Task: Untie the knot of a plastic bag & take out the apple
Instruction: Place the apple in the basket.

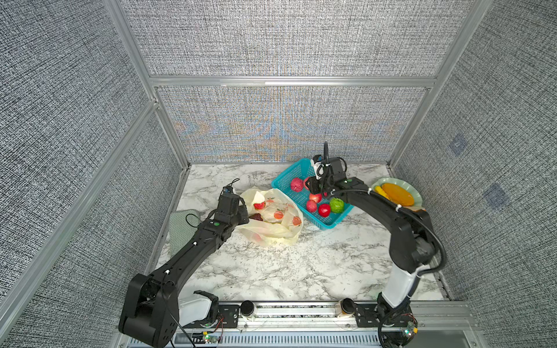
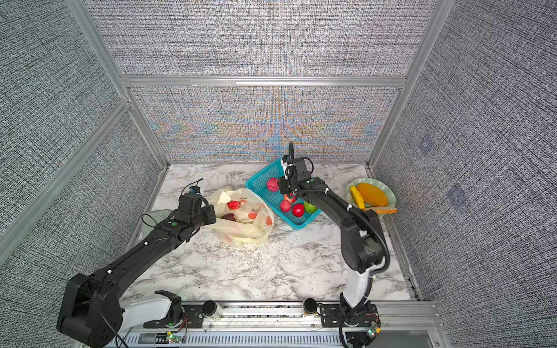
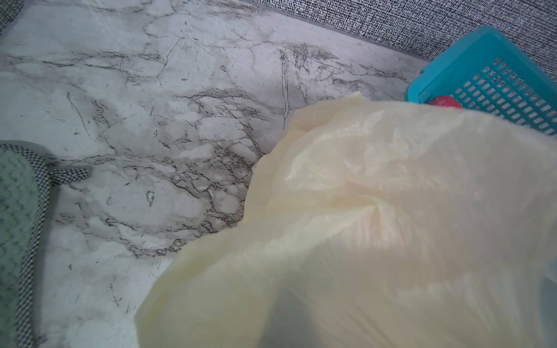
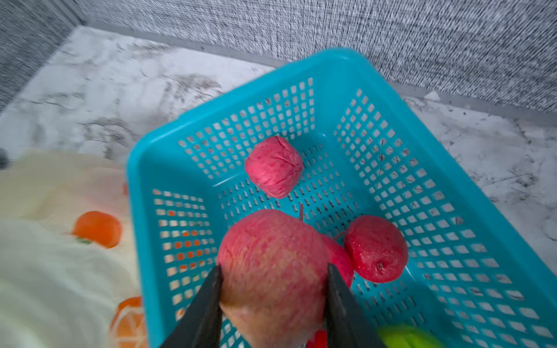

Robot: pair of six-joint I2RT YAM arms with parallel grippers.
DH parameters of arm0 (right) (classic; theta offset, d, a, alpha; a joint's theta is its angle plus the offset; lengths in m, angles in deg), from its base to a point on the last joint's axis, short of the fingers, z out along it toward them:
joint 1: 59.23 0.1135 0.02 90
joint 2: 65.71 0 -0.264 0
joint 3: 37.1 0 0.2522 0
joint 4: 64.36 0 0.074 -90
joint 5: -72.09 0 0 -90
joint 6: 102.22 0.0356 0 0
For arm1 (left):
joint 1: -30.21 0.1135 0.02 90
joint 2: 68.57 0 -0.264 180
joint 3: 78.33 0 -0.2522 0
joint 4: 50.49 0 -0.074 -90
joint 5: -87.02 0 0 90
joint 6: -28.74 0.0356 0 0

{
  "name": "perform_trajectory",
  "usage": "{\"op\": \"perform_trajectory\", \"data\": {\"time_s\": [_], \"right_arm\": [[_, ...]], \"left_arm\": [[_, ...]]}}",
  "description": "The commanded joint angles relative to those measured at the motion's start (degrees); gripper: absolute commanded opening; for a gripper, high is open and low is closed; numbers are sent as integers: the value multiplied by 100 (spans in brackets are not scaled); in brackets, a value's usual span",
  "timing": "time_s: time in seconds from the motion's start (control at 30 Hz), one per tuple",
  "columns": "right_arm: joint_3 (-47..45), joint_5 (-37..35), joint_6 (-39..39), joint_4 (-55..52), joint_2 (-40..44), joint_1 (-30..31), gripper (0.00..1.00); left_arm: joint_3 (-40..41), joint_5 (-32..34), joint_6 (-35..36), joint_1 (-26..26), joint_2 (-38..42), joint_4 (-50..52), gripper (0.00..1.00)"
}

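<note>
The plastic bag (image 1: 272, 224) (image 2: 247, 229) lies open and crumpled on the marble table, left of the basket, with a strawberry (image 1: 259, 205) and a dark fruit showing in its mouth. No knot shows in any view. My left gripper (image 1: 243, 217) is at the bag's left edge and shut on its film, which drapes over the jaws in the left wrist view (image 3: 376, 211). My right gripper (image 4: 274, 267) (image 1: 315, 193) hangs over the basket, shut on a red apple (image 4: 271, 259) (image 1: 315, 198) held between both fingers.
A teal mesh basket (image 1: 297, 168) (image 4: 193, 126) at the back holds several red fruits and a green one (image 1: 336, 205). A pale green plate (image 1: 414, 192) of yellow and orange food stands at the right wall. A green cloth (image 1: 180, 226) (image 3: 15, 211) lies by the left wall.
</note>
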Motion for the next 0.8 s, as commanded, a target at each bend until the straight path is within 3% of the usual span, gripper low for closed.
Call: {"op": "perform_trajectory", "data": {"time_s": [0.0,0.17,0.23,0.33,0.4,0.5,0.6,0.77], "right_arm": [[506,-261,-191,-323,-535,-38,38],[1424,-557,-247,-847,-1386,-118,46],[1731,-412,-294,-1192,-1526,-153,56],[1356,18,-321,-1010,-1046,-127,69],[725,397,-295,-586,-366,-88,84],[68,922,-289,-403,576,14,82],[-574,2068,-357,-273,1400,276,71],[-1082,3353,-352,-313,1782,889,58]], "left_arm": [[-35,18,4,-4,39,52,3],[-37,27,7,0,76,105,7],[-32,47,15,0,109,139,7],[-17,110,16,-1,157,147,7],[-8,119,17,-3,190,122,7],[-6,119,14,-1,187,99,7],[-16,162,9,-5,211,94,7],[-5,257,48,-4,187,-8,20]]}}
